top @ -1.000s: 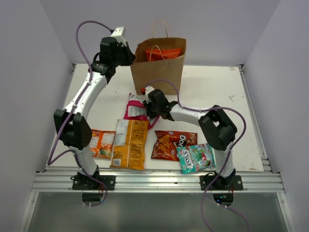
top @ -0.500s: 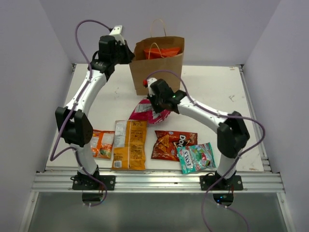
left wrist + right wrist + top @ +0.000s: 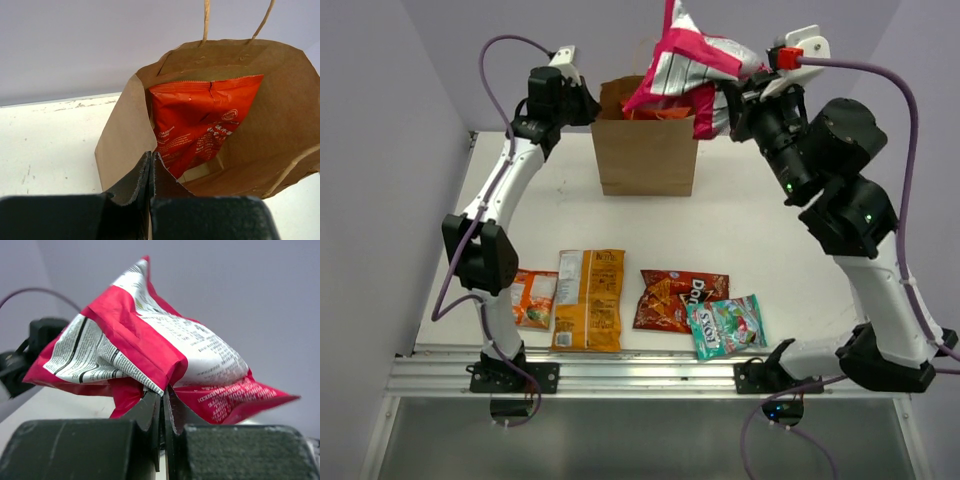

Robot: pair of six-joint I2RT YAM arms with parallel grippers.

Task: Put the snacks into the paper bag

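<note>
Snacks total six on count. Nearest the arm bases, four lie flat on the worktop point(image 3: 770, 200) in a row: small orange packet point(image 3: 533, 298), tall yellow-orange packet point(image 3: 589, 298), dark red Doritos packet point(image 3: 680, 299) and teal-green packet point(image 3: 728, 326), the last overlapping the Doritos corner. None of the four is touched. Further back stands one paper bag point(image 3: 645, 155), upright at the far side of the worktop, mouth open, with two loop handles. The left pincer point(image 3: 151, 165) is clenched on the bag's near-left rim, apparently holding the mouth open. One red packet point(image 3: 200, 125) stands inside the bag. Highest and furthest, the right pincer point(image 3: 162, 395) is clenched on the lower edge of one pink-silver packet point(image 3: 685, 65), held in the air above the bag's mouth and a little to its right, clear of the paper. Judged step: second packet in transit, one of six stowed. The next move calls for centring the packet over the opening, lowering it beside the red one without snagging the handles, then releasing. Four pickups would remain.
</note>
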